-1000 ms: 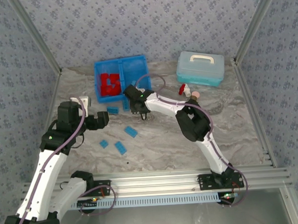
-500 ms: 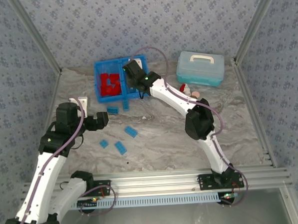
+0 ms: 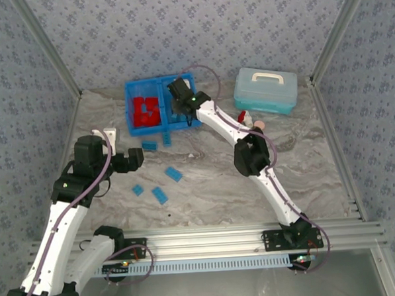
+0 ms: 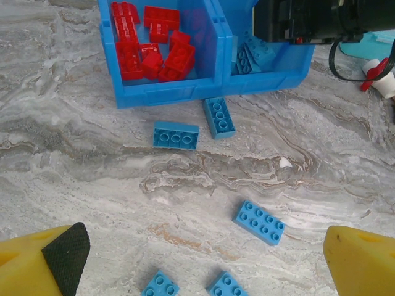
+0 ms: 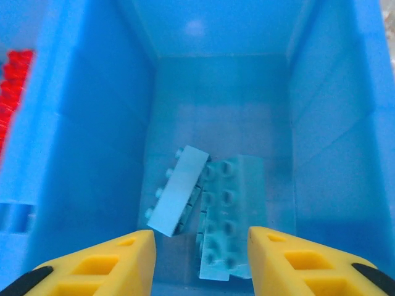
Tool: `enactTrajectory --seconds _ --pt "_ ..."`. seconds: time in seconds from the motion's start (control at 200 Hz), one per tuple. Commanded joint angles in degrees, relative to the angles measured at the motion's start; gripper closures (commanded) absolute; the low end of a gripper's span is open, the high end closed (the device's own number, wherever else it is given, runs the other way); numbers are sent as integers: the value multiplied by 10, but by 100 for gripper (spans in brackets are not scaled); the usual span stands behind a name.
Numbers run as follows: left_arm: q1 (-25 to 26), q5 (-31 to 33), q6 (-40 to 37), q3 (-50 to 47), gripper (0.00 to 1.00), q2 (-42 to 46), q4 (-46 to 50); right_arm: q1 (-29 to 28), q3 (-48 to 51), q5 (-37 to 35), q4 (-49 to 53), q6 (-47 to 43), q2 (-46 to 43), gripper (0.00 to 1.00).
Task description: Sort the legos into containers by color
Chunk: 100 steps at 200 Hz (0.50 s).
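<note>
**Over the right compartment: right gripper, jaws parted, nothing held**

Item 1. Right gripper (image 5: 200, 245): pointed down into the right compartment (image 5: 99, 123) of the blue tray (image 3: 157, 79). Its yellow fingers (image 5: 117, 256) are set moderately apart with nothing between them. The right arm (image 3: 251, 155) is stretched from its base forward and leftward across the table (image 4: 92, 160) to the tray.

Item 2. Left gripper (image 4: 210, 265): spread wide, empty, held above the table over the loose bricks. The left arm (image 3: 70, 184) is folded, with the elbow raised and the wrist turned toward the table's middle.

Item 3. Right compartment: at least three light-blue bricks (image 5: 231, 216) are seen on its floor below the right gripper, one tilted against the others.

Item 4. Left compartment (image 4: 213, 43): a heap of red bricks (image 4: 151, 43) is contained.

Item 5. Loose light-blue bricks: two lie just in front of the tray's near wall (image 4: 176, 134), and three lie nearer the left gripper (image 4: 259, 222), all on the table and apart from each other.
</note>
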<state>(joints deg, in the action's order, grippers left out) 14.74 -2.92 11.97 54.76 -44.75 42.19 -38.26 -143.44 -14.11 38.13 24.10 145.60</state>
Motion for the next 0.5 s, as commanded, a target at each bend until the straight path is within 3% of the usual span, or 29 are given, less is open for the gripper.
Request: enactTrajectory --seconds 0.0,0.095,0.29,0.495 --pt "0 7 -8 3 1 -1 0 -1 -27 11 27 0 -40 55" --pt "0 8 -8 3 1 -1 0 -14 7 18 28 -7 -90 58" --pt "0 16 -8 4 1 5 0 -81 236 14 -58 25 -222 56" --pt "1 18 -8 3 1 6 0 -139 315 -27 -41 88 -221 55"
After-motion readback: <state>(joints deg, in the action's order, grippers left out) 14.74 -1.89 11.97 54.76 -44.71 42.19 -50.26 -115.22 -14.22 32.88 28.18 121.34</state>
